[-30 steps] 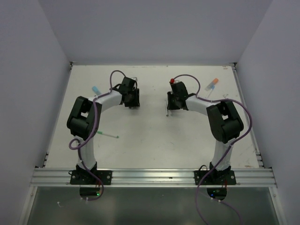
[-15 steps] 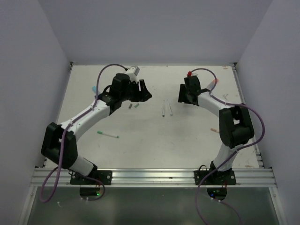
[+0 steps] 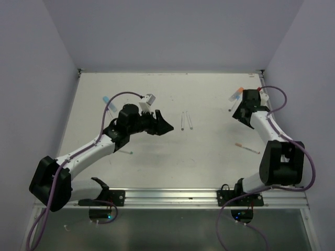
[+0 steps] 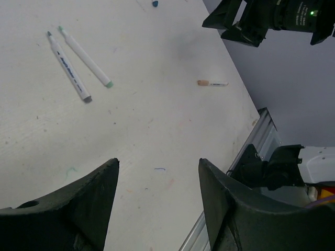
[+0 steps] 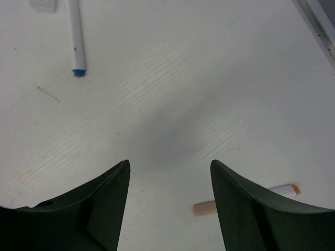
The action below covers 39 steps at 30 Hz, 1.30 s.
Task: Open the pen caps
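**DESK:** Where do the arms stand?

**PHOTO:** The left gripper (image 4: pixel 158 162) hangs over the middle of the white table (image 3: pixel 167 172). Its fingers are spread, with only bare surface between them. The right gripper (image 5: pixel 169 163) is likewise spread and holds nothing. It sits over the far right part of the table, close to the side rail (image 5: pixel 319 21).

**DESK:** And the pen caps?

**PHOTO:** The light blue cap (image 3: pixel 106 98) lies alone near the left edge, close to the left wrist. The orange cap (image 3: pixel 240 91) lies by the far right corner, just beside the right wrist. It sits on a pale barrel.

**DESK:** What else lies there?

**PHOTO:** Two pale markers (image 3: pixel 181 121) lie side by side at the centre, between the grippers and nearer the left one. A thin pen with a peach end (image 3: pixel 247 148) lies on the right half, just beside the right gripper's finger in the wrist view. A blue-tipped pen (image 5: pixel 76 36) lies ahead of that gripper. A green-tipped pen (image 3: pixel 125 152) shows partly under the left forearm.

**DESK:** Room to move?

**PHOTO:** Bare table stretches across the near half, up to the front rail (image 3: pixel 167 196), and along the far edge. Plain walls (image 3: pixel 31 78) close in the left, right and back.
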Each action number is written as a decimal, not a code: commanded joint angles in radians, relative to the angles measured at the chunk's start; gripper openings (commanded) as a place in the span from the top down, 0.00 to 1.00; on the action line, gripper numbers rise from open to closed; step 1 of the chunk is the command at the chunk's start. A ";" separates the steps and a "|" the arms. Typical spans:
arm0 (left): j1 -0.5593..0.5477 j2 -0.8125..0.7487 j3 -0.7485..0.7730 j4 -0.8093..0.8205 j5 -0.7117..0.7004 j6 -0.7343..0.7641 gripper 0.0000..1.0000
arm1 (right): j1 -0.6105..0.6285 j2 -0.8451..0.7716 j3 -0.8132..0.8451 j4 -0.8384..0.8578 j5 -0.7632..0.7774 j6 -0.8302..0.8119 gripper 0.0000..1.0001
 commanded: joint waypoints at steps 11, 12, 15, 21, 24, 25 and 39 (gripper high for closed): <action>-0.005 -0.117 -0.163 0.089 0.117 -0.038 0.32 | -0.098 -0.183 -0.057 -0.298 -0.012 0.225 0.37; -0.004 -0.119 -0.166 0.090 0.118 -0.041 0.32 | -0.103 -0.185 -0.068 -0.298 -0.016 0.250 0.37; -0.004 -0.131 -0.198 0.121 0.134 -0.063 0.31 | -0.129 -0.161 -0.091 -0.281 -0.057 0.300 0.38; -0.004 -0.151 -0.220 0.109 0.154 -0.055 0.31 | -0.167 -0.092 -0.146 -0.212 -0.082 0.362 0.39; -0.005 -0.162 -0.229 0.104 0.141 -0.049 0.31 | -0.181 -0.069 -0.174 -0.188 -0.076 0.379 0.39; -0.004 -0.163 -0.232 0.106 0.138 -0.050 0.31 | -0.192 -0.052 -0.180 -0.186 -0.079 0.385 0.39; -0.004 -0.150 -0.234 0.127 0.125 -0.060 0.30 | -0.235 0.060 -0.226 -0.111 -0.166 0.373 0.57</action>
